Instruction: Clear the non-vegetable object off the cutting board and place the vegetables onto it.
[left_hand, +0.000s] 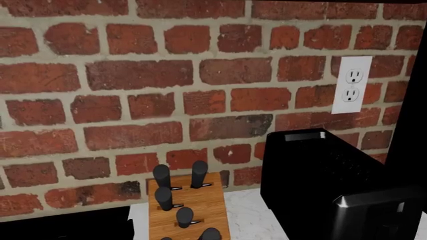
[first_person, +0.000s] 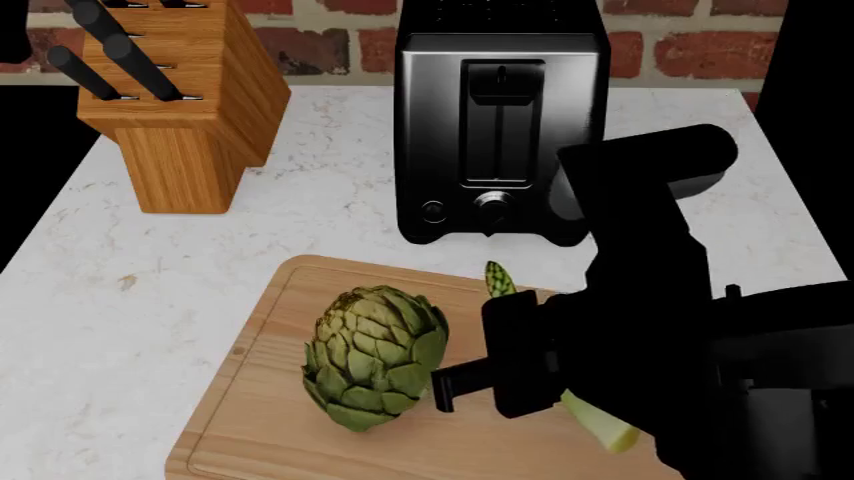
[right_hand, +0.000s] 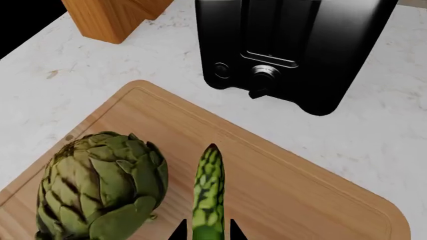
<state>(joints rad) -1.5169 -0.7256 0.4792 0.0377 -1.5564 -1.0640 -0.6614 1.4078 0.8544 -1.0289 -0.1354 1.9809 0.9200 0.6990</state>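
The green artichoke (first_person: 374, 355) sits on the light-wood cutting board (first_person: 267, 330), left of centre. The asparagus stalk (first_person: 498, 280) lies on the board to its right, tip toward the toaster and pale cut end toward me. My right gripper (first_person: 521, 360) hangs over the stalk's middle. In the right wrist view its fingertips (right_hand: 177, 232) straddle the asparagus (right_hand: 209, 190) with a thin gap on each side, next to the artichoke (right_hand: 100, 185) on the board (right_hand: 300, 200). The radish is out of view. My left gripper just shows at the top left edge of the head view.
A black toaster (first_person: 501, 130) stands just behind the board. A wooden knife block (first_person: 180, 110) stands at the back left. The left wrist view shows the brick wall, a wall outlet (left_hand: 351, 85), the knife block (left_hand: 190, 210) and the toaster (left_hand: 320, 175).
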